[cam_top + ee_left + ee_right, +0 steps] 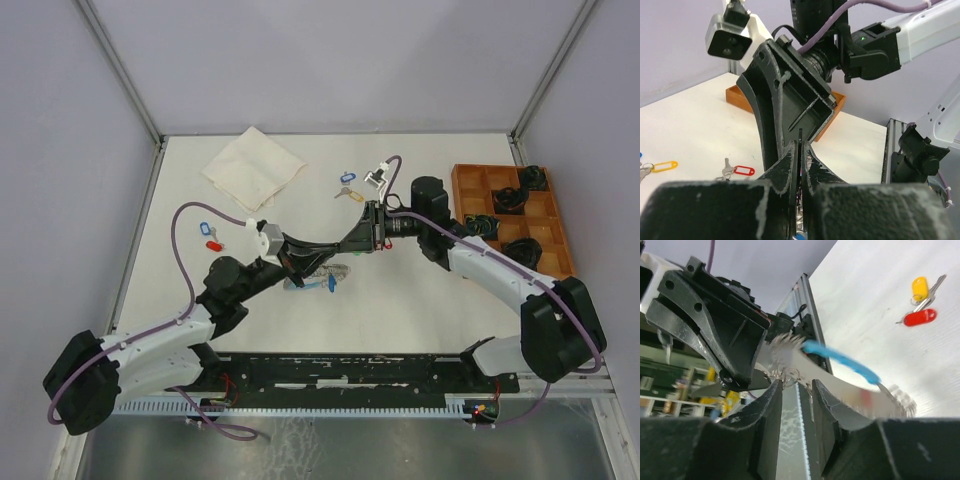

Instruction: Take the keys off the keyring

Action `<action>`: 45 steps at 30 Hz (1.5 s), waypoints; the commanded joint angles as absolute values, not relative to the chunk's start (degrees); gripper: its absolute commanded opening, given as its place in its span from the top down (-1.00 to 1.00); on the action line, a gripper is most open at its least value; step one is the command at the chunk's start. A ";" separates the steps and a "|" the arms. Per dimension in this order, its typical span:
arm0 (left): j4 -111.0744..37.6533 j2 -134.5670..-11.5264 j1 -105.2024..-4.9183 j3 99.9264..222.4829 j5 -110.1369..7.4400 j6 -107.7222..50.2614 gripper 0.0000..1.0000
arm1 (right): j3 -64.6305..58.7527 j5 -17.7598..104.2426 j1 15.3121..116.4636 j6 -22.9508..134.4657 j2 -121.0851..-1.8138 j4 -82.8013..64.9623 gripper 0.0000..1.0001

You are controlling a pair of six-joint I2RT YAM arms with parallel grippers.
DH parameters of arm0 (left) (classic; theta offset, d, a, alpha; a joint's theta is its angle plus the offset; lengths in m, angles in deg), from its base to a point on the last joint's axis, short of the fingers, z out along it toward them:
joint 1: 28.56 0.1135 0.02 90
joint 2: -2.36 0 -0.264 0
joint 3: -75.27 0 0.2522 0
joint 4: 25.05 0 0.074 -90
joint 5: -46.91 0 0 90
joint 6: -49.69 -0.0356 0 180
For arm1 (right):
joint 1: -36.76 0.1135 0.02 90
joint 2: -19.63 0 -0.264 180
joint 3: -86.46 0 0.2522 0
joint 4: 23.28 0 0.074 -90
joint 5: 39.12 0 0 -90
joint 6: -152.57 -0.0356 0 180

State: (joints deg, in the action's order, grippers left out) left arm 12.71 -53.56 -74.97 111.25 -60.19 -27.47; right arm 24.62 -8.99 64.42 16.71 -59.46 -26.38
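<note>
My left gripper (333, 256) is shut on the keyring (312, 283), which hangs under it above the table's middle. In the left wrist view the jaws (801, 146) are pressed together, with a sliver of silver and blue deep between them. My right gripper (356, 245) faces the left one, tip to tip. In the right wrist view its jaws (797, 386) stand apart. Small wire rings of the keyring (839, 358) lie at their tips, and the light-blue band and blurred chain run off to the right. Loose keys lie on the table: red tag (213, 244), blue tag (347, 178), yellow tag (351, 196).
A folded cream cloth (253, 166) lies at the back left. A wooden compartment tray (470, 180) with dark parts stands at the right. Another blue-tagged key (207, 229) lies beside the red one. The red (920, 317) and yellow (920, 288) tags also show in the right wrist view.
</note>
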 commanded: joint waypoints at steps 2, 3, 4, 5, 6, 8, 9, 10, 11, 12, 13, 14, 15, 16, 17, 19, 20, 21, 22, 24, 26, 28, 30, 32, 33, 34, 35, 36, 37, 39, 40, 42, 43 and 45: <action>11.62 -50.21 -73.86 115.25 -63.40 -26.51 0.94 | 18.11 -12.78 64.19 33.82 -58.35 -14.43 0.18; 10.98 -49.86 -73.78 115.36 -63.96 -26.51 0.94 | 16.91 -13.93 64.19 39.53 -57.96 -9.64 0.17; 10.35 -49.51 -73.74 115.50 -64.60 -26.51 0.94 | 15.35 -14.78 64.20 46.78 -57.48 -4.16 0.15; 9.79 -49.15 -73.65 115.61 -65.15 -26.53 0.94 | 13.91 -15.04 64.22 53.64 -56.88 2.03 0.11; 9.33 -48.76 -73.59 115.60 -65.71 -26.51 0.94 | 12.79 -15.32 64.21 59.86 -56.27 6.03 0.04; 8.76 -48.12 -73.48 115.67 -66.90 -26.51 0.94 | 11.03 -16.34 64.18 72.53 -55.11 14.42 -0.09; 8.74 -47.99 -73.36 115.74 -67.43 -26.45 0.94 | 10.43 -16.51 64.28 78.41 -54.50 17.60 -0.16; 8.61 -47.85 -73.34 115.86 -68.17 -26.35 0.94 | 10.59 -16.32 64.35 81.57 -53.92 18.08 -0.21; 8.56 -47.80 -73.38 116.04 -68.71 -26.21 0.94 | 10.56 -15.99 64.28 85.19 -53.37 19.78 -0.22; 8.64 -47.82 -73.31 116.23 -69.03 -26.09 0.94 | 10.74 -16.03 64.28 86.57 -53.18 20.13 -0.22; 8.69 -47.90 -73.38 116.35 -69.21 -26.00 0.94 | 10.82 -15.90 64.39 86.90 -53.07 20.25 -0.21; 8.84 -47.96 -73.35 116.38 -69.34 -25.79 0.94 | 10.99 -15.95 64.53 86.98 -53.06 20.32 -0.20; 9.13 -48.11 -73.30 116.47 -69.48 -25.66 0.94 | 11.15 -16.35 64.58 87.19 -52.99 20.36 -0.20; 9.29 -48.21 -73.30 116.60 -69.53 -25.56 0.94 | 11.36 -16.84 64.61 87.37 -52.85 20.35 -0.19; 9.41 -48.32 -73.25 116.67 -69.54 -25.44 0.94 | 11.49 -17.18 64.84 87.57 -52.73 20.53 -0.18; 9.67 -48.59 -73.28 116.72 -69.39 -25.31 0.94 | 11.27 -17.84 65.27 89.84 -52.49 22.81 -0.15; 9.70 -48.68 -73.27 116.70 -69.23 -25.28 0.94 | 10.94 -17.90 65.66 91.82 -52.45 24.52 -0.13; 9.70 -48.75 -73.34 116.80 -69.09 -25.30 0.94 | 10.54 -17.95 66.24 93.83 -52.32 26.54 -0.12; 9.70 -48.79 -73.28 116.74 -68.88 -25.28 0.94 | 10.29 -17.97 66.97 96.26 -52.16 28.59 -0.10; 9.62 -48.95 -73.26 116.85 -68.53 -25.41 0.94 | 9.73 -18.29 68.77 102.04 -51.82 33.22 -0.07; 9.61 -49.13 -73.27 117.03 -68.48 -25.54 0.94 | 8.74 -19.80 70.64 109.24 -51.60 39.10 -0.06; 9.61 -49.36 -73.26 117.14 -68.48 -25.54 0.94 | 7.18 -22.09 71.88 118.27 -51.82 46.81 -0.06; 9.81 -49.41 -73.24 117.14 -68.69 -25.55 0.94 | 5.33 -24.35 72.09 126.50 -51.98 54.15 -0.09; 10.36 -49.42 -73.29 117.03 -69.17 -25.42 0.95 | 3.77 -24.46 71.99 128.97 -52.11 57.52 -0.11; 10.83 -49.41 -73.27 116.84 -69.45 -25.33 0.94 | 2.96 -24.07 71.67 128.60 -52.16 58.11 -0.12; 11.20 -49.41 -73.24 116.72 -69.72 -25.22 0.94 | 2.36 -23.55 71.33 127.24 -52.17 57.89 -0.13; 11.39 -49.43 -73.27 116.62 -69.92 -25.20 0.95 | 2.19 -22.77 70.63 124.21 -52.10 56.46 -0.13; 11.64 -49.43 -73.28 116.59 -70.16 -25.13 0.94 | 2.46 -22.02 69.91 119.18 -51.96 53.18 -0.13; 11.96 -49.53 -73.30 116.47 -70.41 -25.03 0.94 | 3.26 -20.84 69.29 112.69 -51.57 48.41 -0.13; 13.10 -49.77 -73.29 116.23 -70.83 -24.50 0.94 | 6.59 -17.51 68.53 94.68 -50.66 33.12 -0.09; 13.72 -49.83 -73.31 116.06 -70.97 -24.23 0.94 | 8.01 -15.98 68.37 86.43 -50.51 26.75 -0.07; 15.00 -50.22 -73.22 115.79 -71.23 -23.62 0.94 | 10.17 -15.84 68.35 75.72 -51.01 17.77 -0.05; 15.86 -50.40 -73.28 115.62 -71.36 -23.27 0.94 | 11.57 -16.40 68.35 70.38 -51.25 13.14 -0.03; 17.05 -50.75 -73.30 115.29 -71.63 -22.78 0.94 | 13.63 -17.49 68.43 62.83 -51.66 4.87 0.00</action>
State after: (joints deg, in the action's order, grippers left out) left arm 9.19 -50.55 -73.55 113.90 -70.29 -26.20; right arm 10.63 -16.97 68.44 87.02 -51.50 27.08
